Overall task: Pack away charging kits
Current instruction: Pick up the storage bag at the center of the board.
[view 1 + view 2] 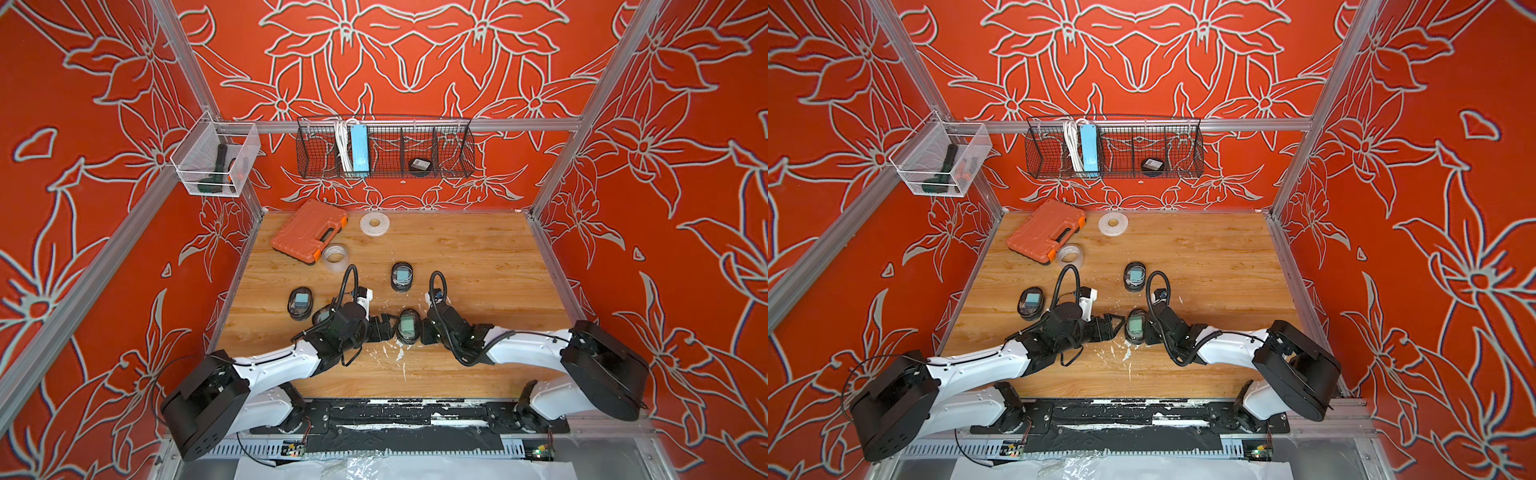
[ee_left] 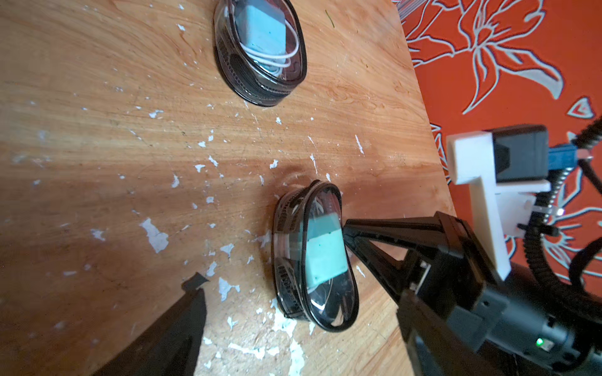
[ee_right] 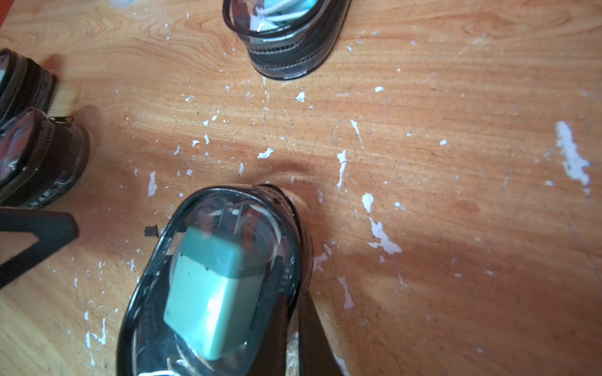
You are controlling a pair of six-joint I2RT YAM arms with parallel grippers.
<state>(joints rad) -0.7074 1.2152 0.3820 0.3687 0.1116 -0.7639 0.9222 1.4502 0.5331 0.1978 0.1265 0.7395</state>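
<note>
Right gripper clamps the pouch rim — thin hold, so lift slowly; left gripper, jaws apart, could steady it.

- I'm looking into a robot lab test cell, with an aluminium frame boxing it in.
- Printed floral panels are serving as walls.
- The left arm and right arm are sitting bolted to a black base rail beside the scuffed wood-grain surface.
- A wire basket and mesh bin are hanging off the frame.
- A bare circuit board is showing below the rail.
</note>
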